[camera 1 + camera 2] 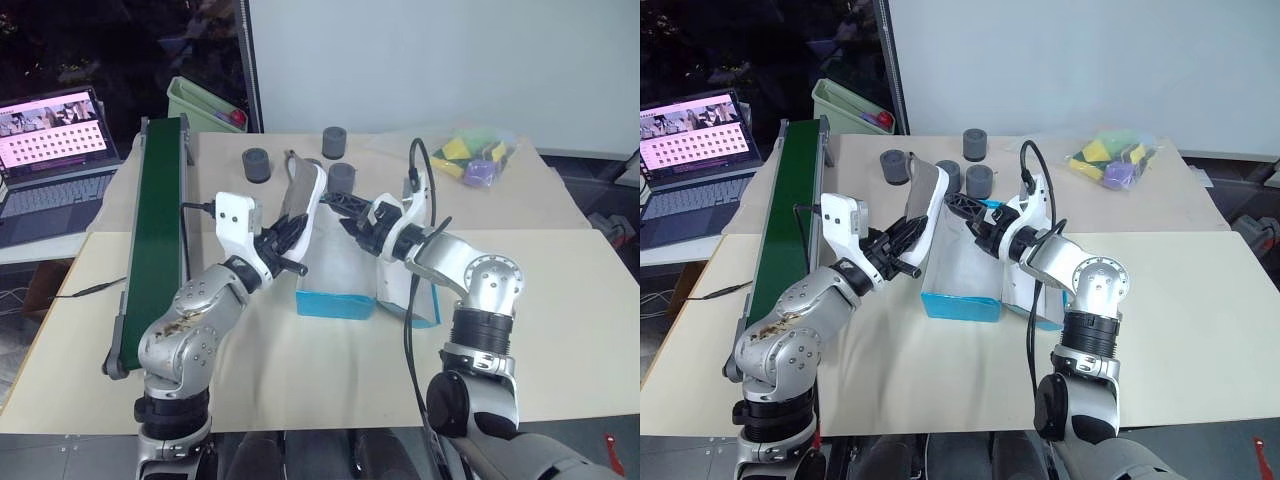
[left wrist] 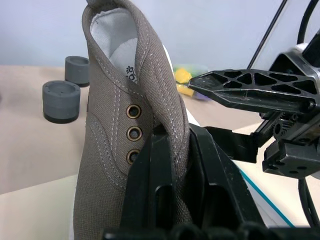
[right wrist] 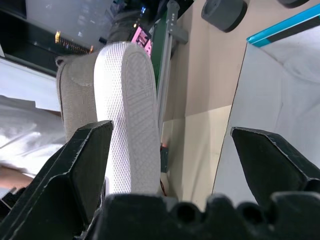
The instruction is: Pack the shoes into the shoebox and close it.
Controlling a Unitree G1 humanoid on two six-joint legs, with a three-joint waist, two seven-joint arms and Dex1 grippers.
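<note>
My left gripper (image 1: 290, 235) is shut on the collar of a grey-brown shoe (image 1: 302, 192) with a white sole and holds it upright above the far left end of the shoebox (image 1: 335, 305). The bright blue shoebox stands open on the table, its white inside facing up. In the left wrist view my fingers (image 2: 160, 190) pinch the shoe (image 2: 115, 125) right beside its brass eyelets. My right gripper (image 1: 345, 212) is open, right beside the shoe and over the box. The white sole (image 3: 127, 115) lies against one of its spread fingers (image 3: 75, 170).
A long green conveyor belt (image 1: 155, 230) runs along the table's left side. Four dark grey cylinders (image 1: 257, 164) stand behind the box. A bag of colourful items (image 1: 470, 158) lies at the back right. A green bin (image 1: 205, 103) and a laptop (image 1: 55, 130) sit off to the left.
</note>
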